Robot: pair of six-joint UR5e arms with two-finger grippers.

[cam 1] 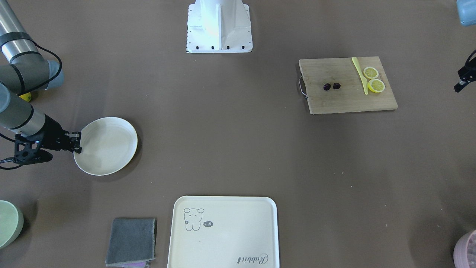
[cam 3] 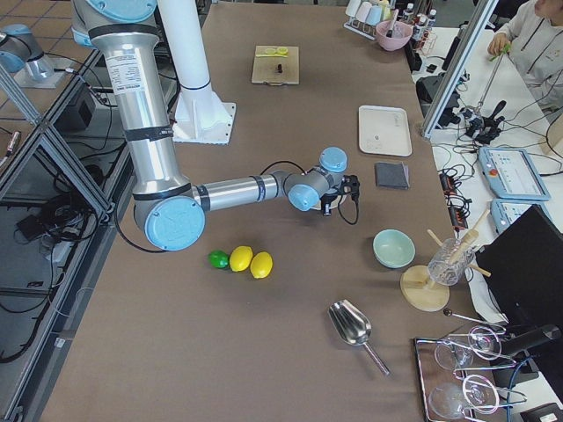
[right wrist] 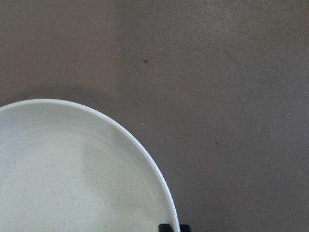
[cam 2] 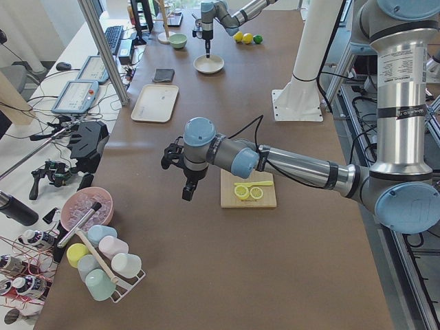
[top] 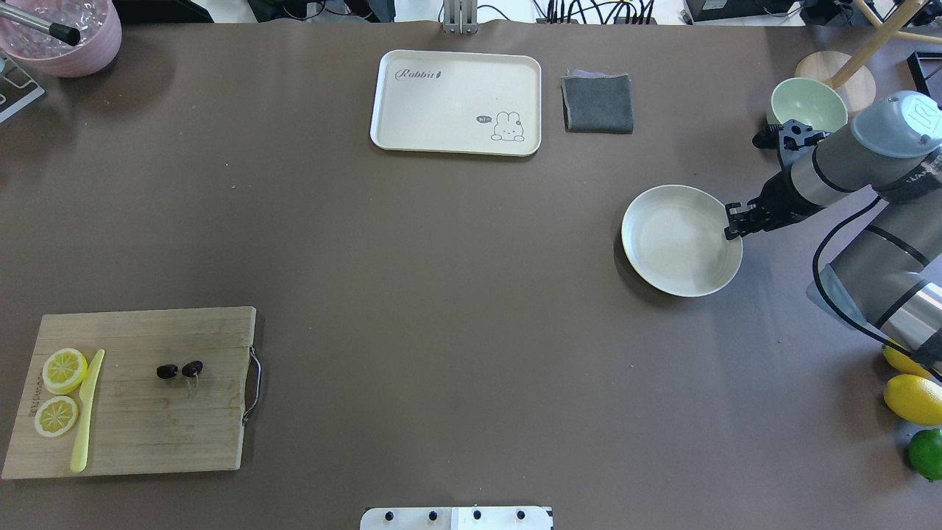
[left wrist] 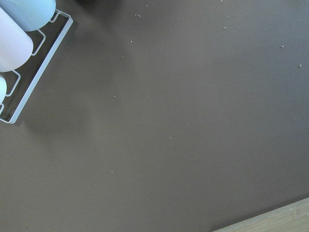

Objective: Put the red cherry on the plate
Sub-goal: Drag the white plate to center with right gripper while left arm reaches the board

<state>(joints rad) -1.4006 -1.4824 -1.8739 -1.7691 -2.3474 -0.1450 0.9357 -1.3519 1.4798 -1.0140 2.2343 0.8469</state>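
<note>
The red cherry (top: 179,370) (cam 1: 331,86), a pair of small dark fruits, lies on a wooden cutting board (top: 147,427) at the table's left side. Far across the table, the empty cream plate (top: 677,243) (cam 1: 108,149) (right wrist: 72,183) rests flat. My right gripper (top: 736,221) (cam 1: 78,143) stands at the plate's outer rim, shut on that rim. My left gripper (cam 1: 462,82) (cam 2: 187,191) hangs above bare table beside the board, away from the cherry. I cannot tell whether it is open or shut.
Two lemon slices (top: 62,370) and a yellow knife (top: 87,412) share the board. A bear tray (top: 456,101), grey cloth (top: 597,103) and green bowl (top: 808,104) sit at the far side. Lemons (top: 912,397) and a lime lie near the right arm. A cup rack (left wrist: 19,58) is by the left gripper.
</note>
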